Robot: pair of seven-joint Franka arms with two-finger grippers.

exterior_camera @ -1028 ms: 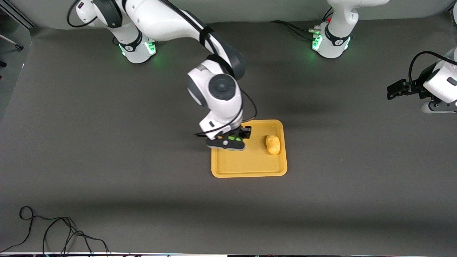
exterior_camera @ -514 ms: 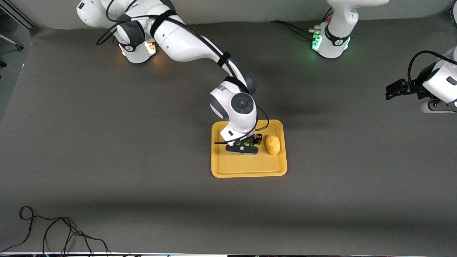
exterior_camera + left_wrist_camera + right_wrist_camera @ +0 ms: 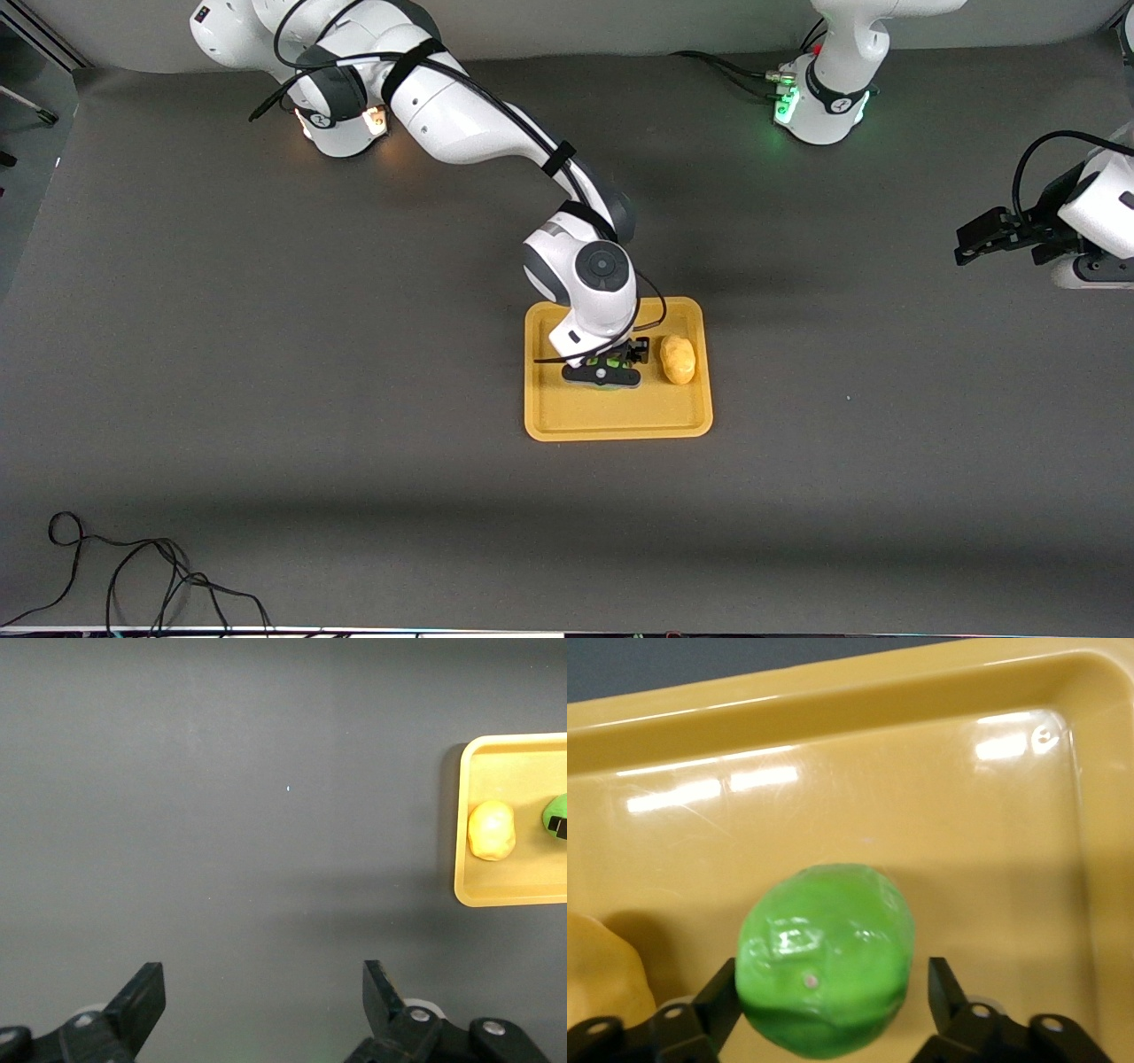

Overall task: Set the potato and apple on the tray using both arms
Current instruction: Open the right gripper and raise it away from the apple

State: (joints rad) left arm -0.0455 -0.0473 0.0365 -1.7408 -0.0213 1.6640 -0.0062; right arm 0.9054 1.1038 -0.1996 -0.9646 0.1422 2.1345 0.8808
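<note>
The yellow-orange tray [image 3: 620,416] lies mid-table. The potato [image 3: 678,359] lies on it at the end toward the left arm. The green apple [image 3: 611,362] rests on the tray beside the potato, between the spread fingers of my right gripper [image 3: 611,369], which is low over the tray. In the right wrist view the apple [image 3: 826,952] sits on the tray floor [image 3: 877,797] with a gap at one finger of the right gripper [image 3: 833,988]; the potato [image 3: 598,979] shows at the edge. My left gripper [image 3: 967,241] is open and empty, waiting over bare table at the left arm's end.
The left wrist view shows the open left gripper [image 3: 264,992] over dark table, with the tray [image 3: 505,886], potato [image 3: 492,830] and apple [image 3: 556,813] off to the side. A black cable [image 3: 133,576] lies at the near edge toward the right arm's end.
My right gripper moved with the apple from the tray's edge to its middle, beside the potato, and came lower. The left gripper shifted only slightly.
</note>
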